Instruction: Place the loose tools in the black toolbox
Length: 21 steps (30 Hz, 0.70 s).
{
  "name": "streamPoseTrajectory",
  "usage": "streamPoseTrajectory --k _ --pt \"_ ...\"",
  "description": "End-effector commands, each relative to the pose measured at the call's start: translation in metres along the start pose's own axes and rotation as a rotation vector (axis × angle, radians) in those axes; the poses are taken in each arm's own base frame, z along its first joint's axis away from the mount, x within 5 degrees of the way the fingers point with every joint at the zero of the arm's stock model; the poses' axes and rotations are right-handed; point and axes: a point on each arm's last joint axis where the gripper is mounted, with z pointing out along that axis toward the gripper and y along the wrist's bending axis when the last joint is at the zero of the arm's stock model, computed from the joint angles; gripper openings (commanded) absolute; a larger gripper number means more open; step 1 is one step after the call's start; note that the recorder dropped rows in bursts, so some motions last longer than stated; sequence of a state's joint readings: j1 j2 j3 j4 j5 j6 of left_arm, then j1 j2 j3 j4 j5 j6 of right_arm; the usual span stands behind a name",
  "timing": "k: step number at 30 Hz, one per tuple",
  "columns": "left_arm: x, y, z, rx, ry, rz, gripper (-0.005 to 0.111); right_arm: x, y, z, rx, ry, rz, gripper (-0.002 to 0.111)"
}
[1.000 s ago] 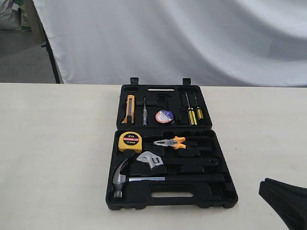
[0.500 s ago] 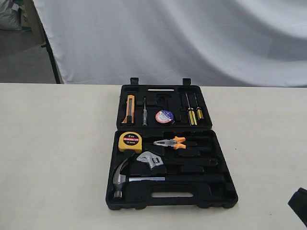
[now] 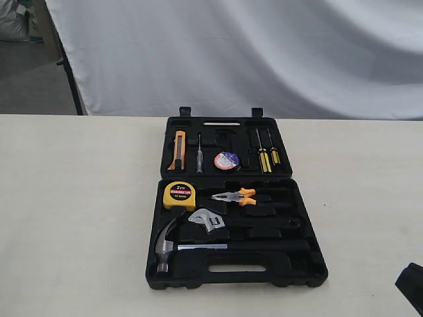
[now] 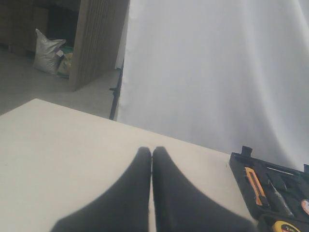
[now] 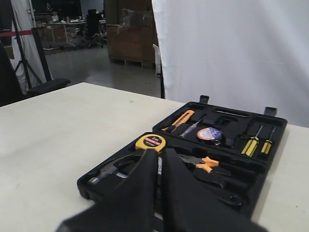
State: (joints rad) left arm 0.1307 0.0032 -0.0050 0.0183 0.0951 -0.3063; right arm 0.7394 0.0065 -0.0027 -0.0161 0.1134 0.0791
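Right arm (image 3: 413, 289) has drawn back to a sliver at the exterior view's lower right corner. The claw hammer (image 3: 173, 246) and adjustable wrench (image 3: 209, 220) lie in the slotted half of the open black toolbox (image 3: 310, 264), steel heads bright against the black moulding. Whether each sits fully in its recess is hard to tell. With no tool apparently left loose, the sound move is a clean retreat, clear of the case. The left gripper (image 4: 152, 154) and right gripper (image 5: 158, 155) are both pressed together, holding nothing.

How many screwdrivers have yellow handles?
2. One yellow-handled screwdriver lies in the far half of the open black plastic toolbox, near its right end; the second yellow-handled screwdriver sits just right of it.
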Motion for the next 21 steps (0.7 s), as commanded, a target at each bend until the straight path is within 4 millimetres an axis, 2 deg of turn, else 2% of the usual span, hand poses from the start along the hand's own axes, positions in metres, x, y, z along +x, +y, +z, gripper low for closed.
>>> streamPoseTrajectory --k 1,7,11,21 --pt "-0.002 0.001 0.000 -0.021 -0.020 0.000 0.001 0.000 -0.007 -0.001 0.124 -0.013 -0.005 0.004" --pt "-0.002 0.001 0.000 -0.021 -0.020 0.000 0.001 -0.002 -0.024 -0.006 0.444 -0.065 0.121 0.004" --pt "-0.002 0.001 0.000 -0.021 -0.020 0.000 0.001 -0.002 -0.033 -0.011 0.624 -0.087 0.126 0.004" --pt "-0.002 0.001 0.000 -0.021 -0.020 0.000 0.001 0.001 -0.034 -0.011 0.638 -0.061 0.134 0.004"
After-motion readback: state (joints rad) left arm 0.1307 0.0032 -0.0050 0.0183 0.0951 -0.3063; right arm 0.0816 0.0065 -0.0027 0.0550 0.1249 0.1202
